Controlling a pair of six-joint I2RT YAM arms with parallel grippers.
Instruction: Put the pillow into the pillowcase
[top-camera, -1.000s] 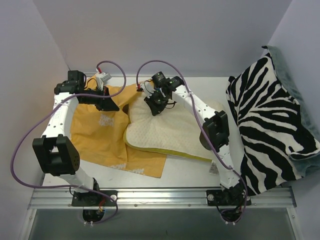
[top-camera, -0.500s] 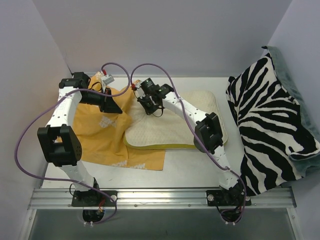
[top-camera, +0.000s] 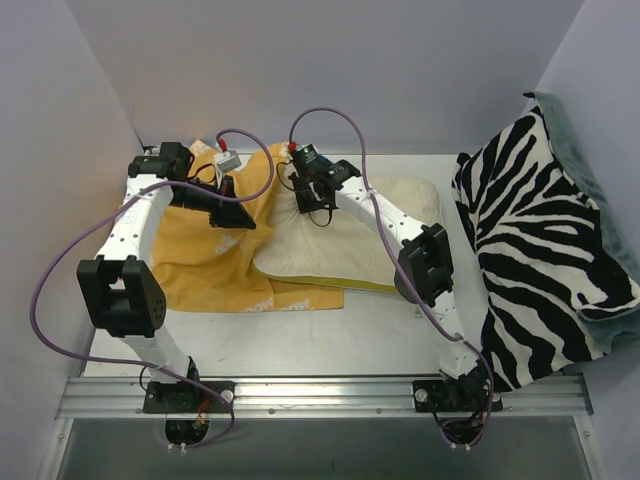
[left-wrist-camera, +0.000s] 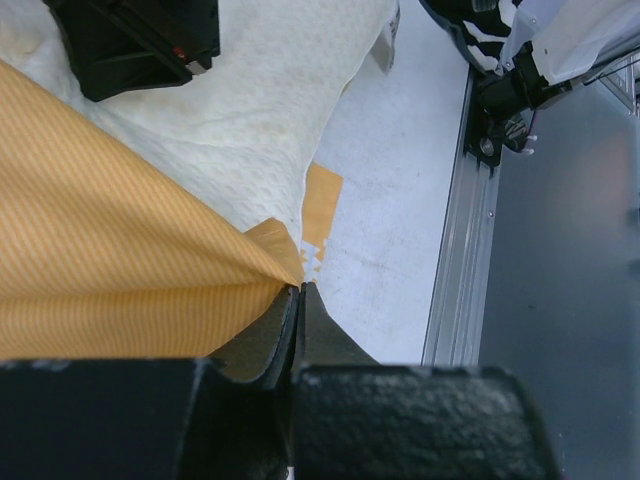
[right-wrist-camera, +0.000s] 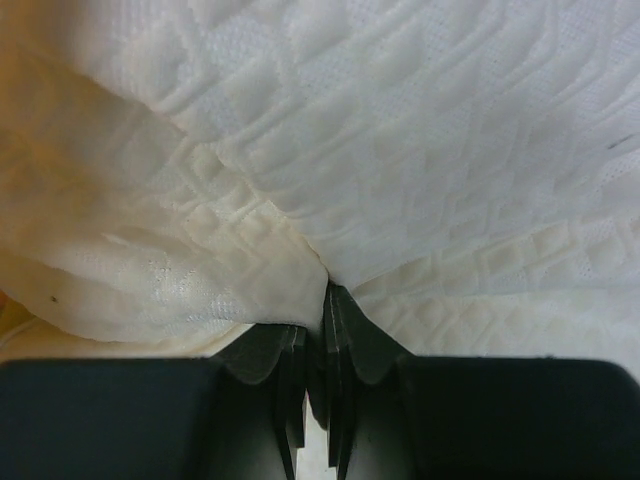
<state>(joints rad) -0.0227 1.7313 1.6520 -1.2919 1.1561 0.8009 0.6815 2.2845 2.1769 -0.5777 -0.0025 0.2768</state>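
The mustard-orange pillowcase (top-camera: 205, 265) lies at the left of the table, its right edge lifted. The cream pillow (top-camera: 350, 250) lies flat to its right, its left end over the case. My left gripper (top-camera: 243, 217) is shut on the pillowcase edge (left-wrist-camera: 150, 260) and holds it raised beside the pillow (left-wrist-camera: 250, 110). My right gripper (top-camera: 308, 200) is shut on a fold of the pillow (right-wrist-camera: 330, 170) at its far left corner, next to the raised case edge. How far the pillow reaches inside the case is hidden by the cloth.
A zebra-striped blanket (top-camera: 545, 250) is heaped at the right edge of the table. The metal rail (top-camera: 320, 395) runs along the near edge. White walls close in the back and left. A purple cable (top-camera: 330, 120) loops above the pillow's far corner.
My left gripper has moved right and slightly nearer, drawing the pillowcase edge towards the pillow. My right gripper has shifted back with the pillow corner. The pillow now lies further back.
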